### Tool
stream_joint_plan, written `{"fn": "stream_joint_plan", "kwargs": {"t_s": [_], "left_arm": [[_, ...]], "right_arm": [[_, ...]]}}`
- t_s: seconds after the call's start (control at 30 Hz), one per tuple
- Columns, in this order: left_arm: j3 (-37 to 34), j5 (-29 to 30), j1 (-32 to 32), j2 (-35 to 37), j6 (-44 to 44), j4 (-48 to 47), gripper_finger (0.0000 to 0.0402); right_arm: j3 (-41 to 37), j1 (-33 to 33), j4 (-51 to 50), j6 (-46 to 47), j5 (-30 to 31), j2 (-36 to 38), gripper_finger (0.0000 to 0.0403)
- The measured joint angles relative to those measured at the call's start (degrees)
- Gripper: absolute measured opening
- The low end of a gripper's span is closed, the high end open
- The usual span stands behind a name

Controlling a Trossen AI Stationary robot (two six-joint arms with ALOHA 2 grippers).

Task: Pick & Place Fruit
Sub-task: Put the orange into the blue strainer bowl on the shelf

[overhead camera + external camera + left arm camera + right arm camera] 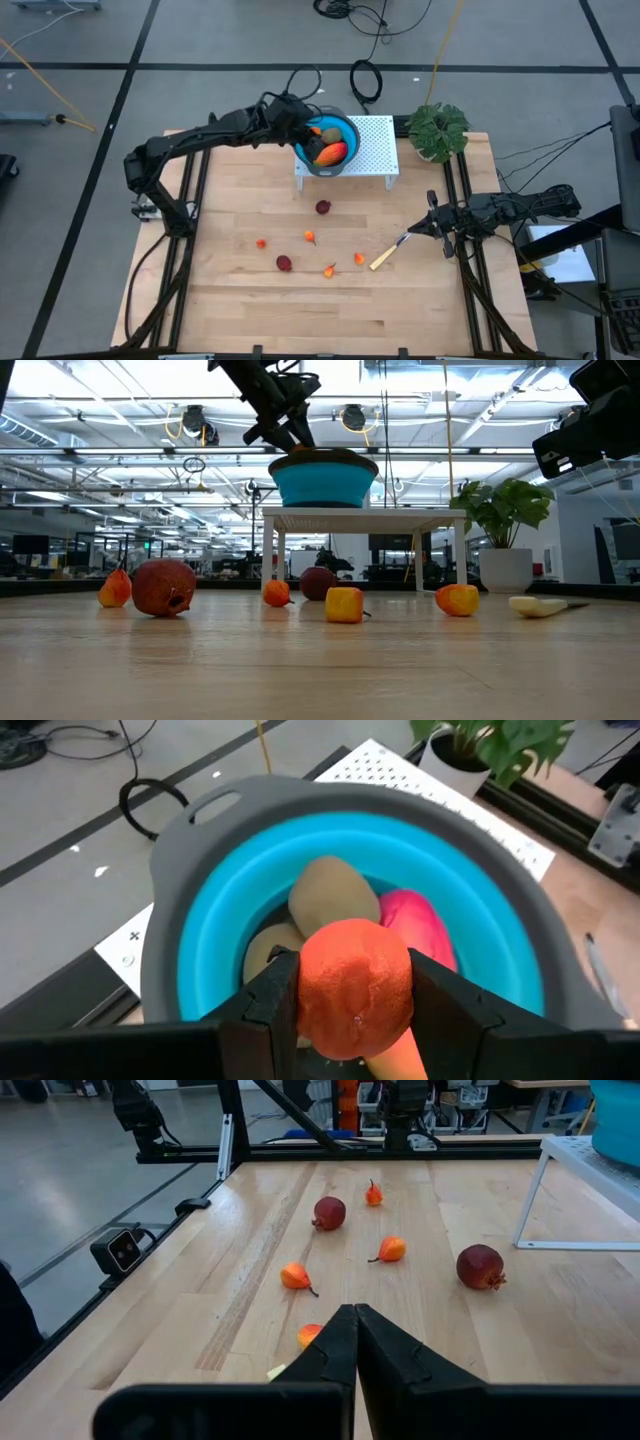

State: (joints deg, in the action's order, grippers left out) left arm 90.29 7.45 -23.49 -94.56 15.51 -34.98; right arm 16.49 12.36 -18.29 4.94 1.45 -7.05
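wooden tabletop point(240, 300) under bright workshop lights, with a white perforated stand point(372, 150) at its far edge and a blue bowl point(300, 155) with a grey rim on the stand.

left gripper point(352, 992) hangs over the bowl, its fingers point(272, 995) pinching an orange fruit point(355, 985) between them. that fruit is rounded, dimpled and bright orange-red, and bulges out past both pads. just beyond the fingertips, down in the bowl, lie two brownish-green ovals point(328, 898) and a pink-red piece point(418, 925), all touching one another.

right gripper point(352, 1342) hangs well above the table's right side, fingers pressed together with nothing between them. ahead of its tips, well apart from them, lie two dark red balls point(481, 1267) and several small orange bits point(296, 1276) scattered on the wood; one orange bit point(309, 1335) lies closer than the rest. a yellow-handled knife point(388, 254) lies near that gripper, and a potted plant point(438, 130) stands by the stand.
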Motion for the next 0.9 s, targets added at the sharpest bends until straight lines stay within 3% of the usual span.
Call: {"fn": "stream_joint_plan", "kwargs": {"t_s": [0.9], "left_arm": [[-1.74, 1.66, 0.79, -1.95, -0.06, 0.84, 0.0147]], "right_arm": [[0.00, -0.02, 0.05, 0.39, 0.00, 0.02, 0.0000]]}}
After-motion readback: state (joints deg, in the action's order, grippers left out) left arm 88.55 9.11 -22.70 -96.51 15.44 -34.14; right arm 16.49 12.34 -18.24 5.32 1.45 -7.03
